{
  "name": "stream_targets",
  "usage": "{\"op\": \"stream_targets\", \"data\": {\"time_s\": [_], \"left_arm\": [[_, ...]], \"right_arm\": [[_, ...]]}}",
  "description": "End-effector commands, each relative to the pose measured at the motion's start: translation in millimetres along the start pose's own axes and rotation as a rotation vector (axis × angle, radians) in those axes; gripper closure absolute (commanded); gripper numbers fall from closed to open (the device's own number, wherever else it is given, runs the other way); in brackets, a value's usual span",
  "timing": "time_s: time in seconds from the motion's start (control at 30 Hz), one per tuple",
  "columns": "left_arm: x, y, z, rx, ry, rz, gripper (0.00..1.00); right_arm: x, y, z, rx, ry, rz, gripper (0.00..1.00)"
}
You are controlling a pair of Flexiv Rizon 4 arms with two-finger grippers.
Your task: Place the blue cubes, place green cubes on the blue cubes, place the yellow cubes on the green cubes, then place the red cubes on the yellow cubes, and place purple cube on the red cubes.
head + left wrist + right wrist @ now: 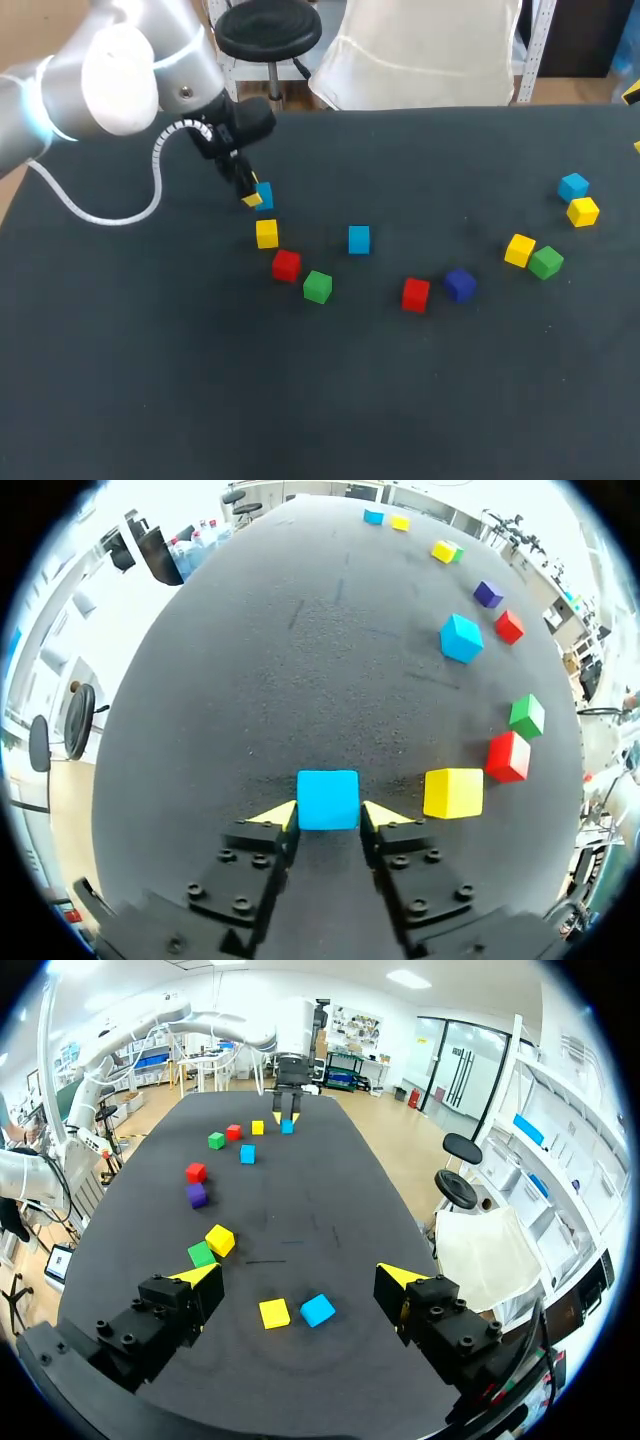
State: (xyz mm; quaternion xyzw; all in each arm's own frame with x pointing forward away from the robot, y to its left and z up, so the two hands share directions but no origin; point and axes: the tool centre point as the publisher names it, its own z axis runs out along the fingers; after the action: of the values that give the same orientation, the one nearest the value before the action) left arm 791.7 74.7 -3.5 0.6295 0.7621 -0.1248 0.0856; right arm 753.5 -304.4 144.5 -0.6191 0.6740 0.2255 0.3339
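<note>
A blue cube [327, 799] rests on the black table [200, 380] at the back left. My left gripper [329, 814] is closing on it, a yellow tip against each side. Beside it lie a yellow cube [266, 233], a red cube [286, 265] and a green cube [317, 287]. A second blue cube [359, 239], another red cube [415, 294] and the purple cube [459, 285] sit mid-table. My right gripper [298, 1276] hangs open over the table's right end, above a blue cube [317, 1309] and a yellow cube [274, 1312].
At the right, a yellow cube [519, 249] touches a green cube [546, 262]. Behind them lie a blue cube [573, 186] and a yellow cube [583, 211]. The left arm's white cable [100, 215] loops over the table's back left.
</note>
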Motion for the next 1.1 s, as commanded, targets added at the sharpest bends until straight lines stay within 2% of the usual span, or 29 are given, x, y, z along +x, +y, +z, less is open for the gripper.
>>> {"op": "stream_targets", "data": {"time_s": [0.03,0.07,0.3,0.47,0.63,0.73,0.87,1.1], "left_arm": [[-1.6,1.7,1,0.005,0.000,0.004,0.95],[-1.9,1.3,1,0.004,-0.001,0.005,1.00],[-10.3,-7.4,-1,-0.007,-0.026,0.019,1.00],[-25.4,-16.8,-2,-0.010,-0.033,0.055,1.00],[-46.8,-32.3,5,0.014,-0.024,0.112,1.00],[-58.3,-44.5,11,0.027,-0.053,0.129,1.00],[-68.0,-59.7,16,0.039,-0.097,0.134,1.00],[-74.0,-78.6,17,0.041,-0.103,0.153,1.00]], "right_arm": [[0,1,0,0.002,0.001,-0.001,0.00],[0,1,0,0.002,0.001,-0.001,0.00],[0,1,0,0.002,0.001,-0.001,0.00],[0,1,0,0.002,0.001,-0.001,0.00],[0,1,0,0.002,0.001,-0.001,0.00],[0,1,0,0.002,0.001,-0.001,0.00],[0,1,0,0.002,0.001,-0.001,0.00],[0,1,0,0.002,0.001,-0.001,0.00]]}}
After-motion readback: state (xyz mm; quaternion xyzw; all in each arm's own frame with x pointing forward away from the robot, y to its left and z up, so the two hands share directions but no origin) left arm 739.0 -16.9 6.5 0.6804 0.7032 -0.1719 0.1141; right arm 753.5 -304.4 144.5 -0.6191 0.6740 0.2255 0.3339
